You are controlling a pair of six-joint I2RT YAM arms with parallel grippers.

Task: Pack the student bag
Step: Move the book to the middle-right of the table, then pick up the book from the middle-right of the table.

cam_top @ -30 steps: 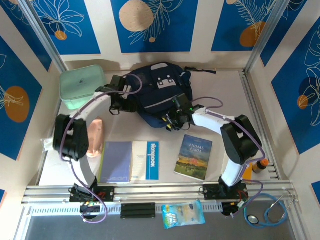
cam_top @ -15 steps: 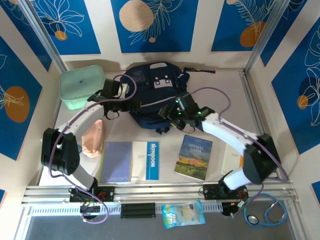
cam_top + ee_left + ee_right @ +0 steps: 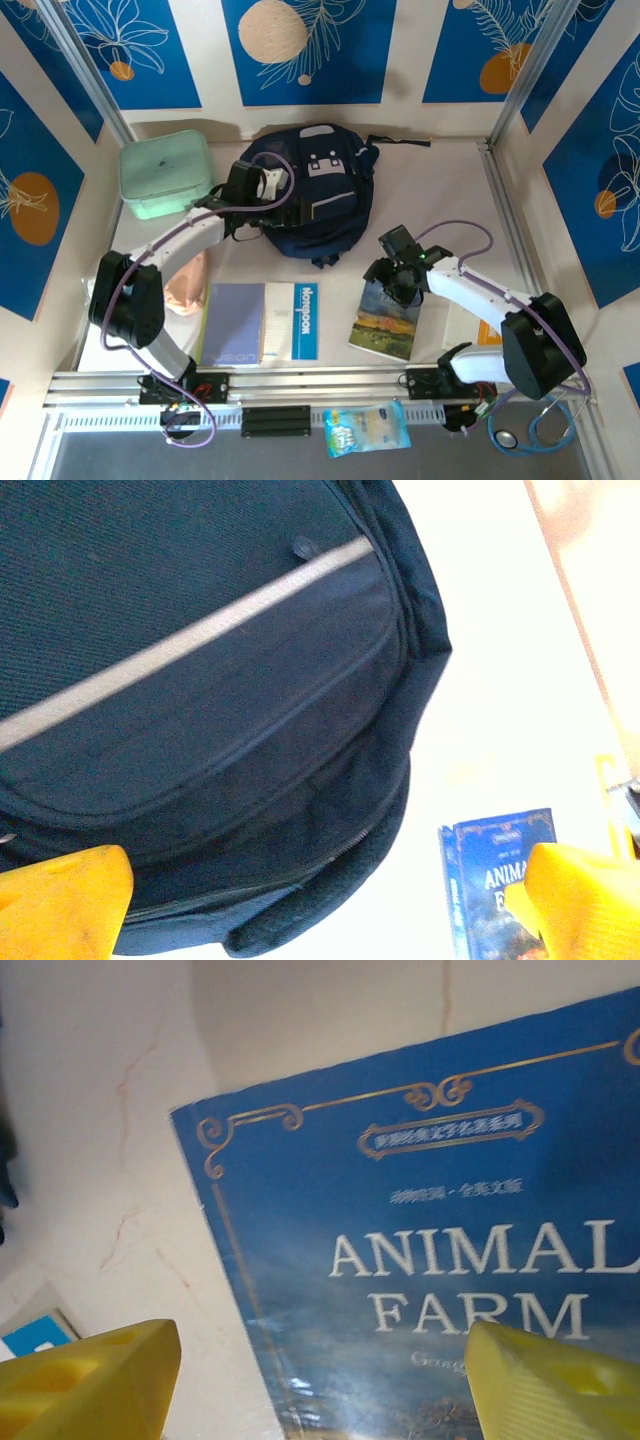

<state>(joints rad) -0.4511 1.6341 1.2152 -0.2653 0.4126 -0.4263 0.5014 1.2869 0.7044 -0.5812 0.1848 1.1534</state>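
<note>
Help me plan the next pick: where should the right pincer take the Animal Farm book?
Probably its far-left corner, from above: the Animal Farm book lies flat, cover up, with bare table beside that corner, and the open right pincer hangs over it.

This looks like a robotics lab cell dressed up as a study corner, not a lived-in room. Aluminium rails (image 3: 300,383) run along the near edge of a pale table (image 3: 440,180), with two arm bases (image 3: 180,385) bolted to them. Slanted metal posts (image 3: 531,75) frame the corners. The walls (image 3: 340,60) are flat printed panels, blue with white leaves and orange discs. School props lie about: a student bag (image 3: 330,215), books (image 3: 260,322), a mint box (image 3: 165,175) and what seems to be a stethoscope (image 3: 540,425).
</note>
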